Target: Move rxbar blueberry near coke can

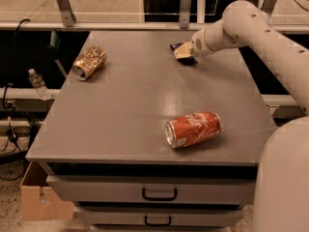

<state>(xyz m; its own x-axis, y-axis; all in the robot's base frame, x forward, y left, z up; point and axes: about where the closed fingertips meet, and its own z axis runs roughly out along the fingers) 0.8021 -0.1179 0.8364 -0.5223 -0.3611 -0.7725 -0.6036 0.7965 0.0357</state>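
Note:
The rxbar blueberry (189, 60) is a small dark flat bar at the far right of the grey table (125, 110); only its dark edges show under the gripper. My gripper (182, 52) is right on top of it, tan-tipped and pointing left, at the end of the white arm that comes in from the right. The coke can (193, 128) is red-orange with white script. It lies on its side near the front right of the table, well apart from the bar and the gripper.
A gold-brown patterned can (89, 62) lies on its side at the far left of the table. Drawers with black handles (159, 194) sit under the tabletop. A water bottle (37, 83) is on the grey rail beside the table and a cardboard box (38, 197) is on the floor at the left.

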